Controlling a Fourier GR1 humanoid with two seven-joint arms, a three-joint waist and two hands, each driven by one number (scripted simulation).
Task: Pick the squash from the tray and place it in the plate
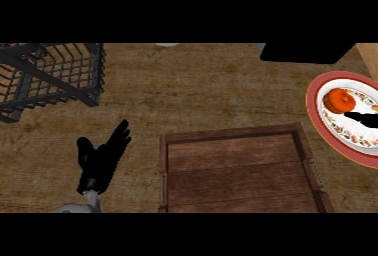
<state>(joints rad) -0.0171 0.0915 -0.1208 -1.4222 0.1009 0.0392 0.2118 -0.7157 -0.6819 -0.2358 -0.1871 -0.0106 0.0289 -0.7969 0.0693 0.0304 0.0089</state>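
The orange squash lies in the red-rimmed patterned plate at the right edge of the counter. Just below it, black fingers of my right hand reach in from the right edge over the plate. They are stretched out and hold nothing, a little apart from the squash. The rest of that hand is out of the picture. The wooden tray sits at the lower middle with nothing in it. My left hand rests open at the lower left, fingers pointing up, left of the tray.
A black wire basket stands at the upper left. A black block sits at the top right behind the plate. Something small and white shows at the top edge.
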